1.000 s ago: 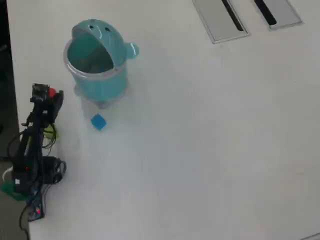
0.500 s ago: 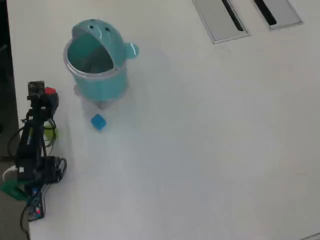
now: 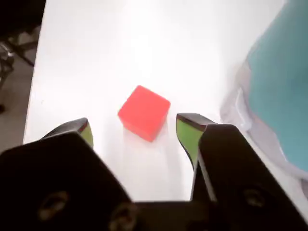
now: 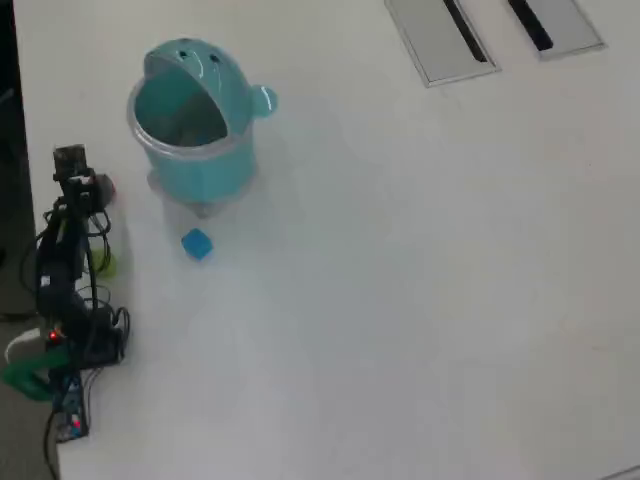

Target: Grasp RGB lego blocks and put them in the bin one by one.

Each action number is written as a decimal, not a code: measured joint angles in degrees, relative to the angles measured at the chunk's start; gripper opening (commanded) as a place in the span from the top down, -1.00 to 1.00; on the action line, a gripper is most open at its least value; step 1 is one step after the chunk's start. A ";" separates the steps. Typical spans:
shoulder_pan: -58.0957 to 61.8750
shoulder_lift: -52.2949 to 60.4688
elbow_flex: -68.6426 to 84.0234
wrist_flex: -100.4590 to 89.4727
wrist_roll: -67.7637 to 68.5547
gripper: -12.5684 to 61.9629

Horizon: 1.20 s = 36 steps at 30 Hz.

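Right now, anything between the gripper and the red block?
Nothing visible. In the wrist view the red block lies on bare table between the open gripper fingertips, touching neither. The bin stands off to the right, clear of the gap.

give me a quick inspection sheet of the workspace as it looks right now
surface: white table, bare over most of its area
job's things: red block lies on the table between the open jaws, not gripped; blue block lies just below the bin in the overhead view; a lime green patch shows beside the arm, too hidden to name; teal bin stands upright, lid flipped open
clutter: nothing seen
grippers: gripper open, low over the red block
cables: wires bundle along the arm and its base
surroundings: two grey panels with dark slots at the top edge; dark floor at left
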 measured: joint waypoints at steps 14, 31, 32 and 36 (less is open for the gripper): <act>-1.05 -10.11 -4.66 -1.76 0.00 -0.13; 0.09 -15.38 -6.24 -2.29 0.00 -0.13; 0.09 -15.73 -6.33 -2.29 0.00 -0.13; 0.00 -17.75 -8.53 -2.37 0.00 -0.13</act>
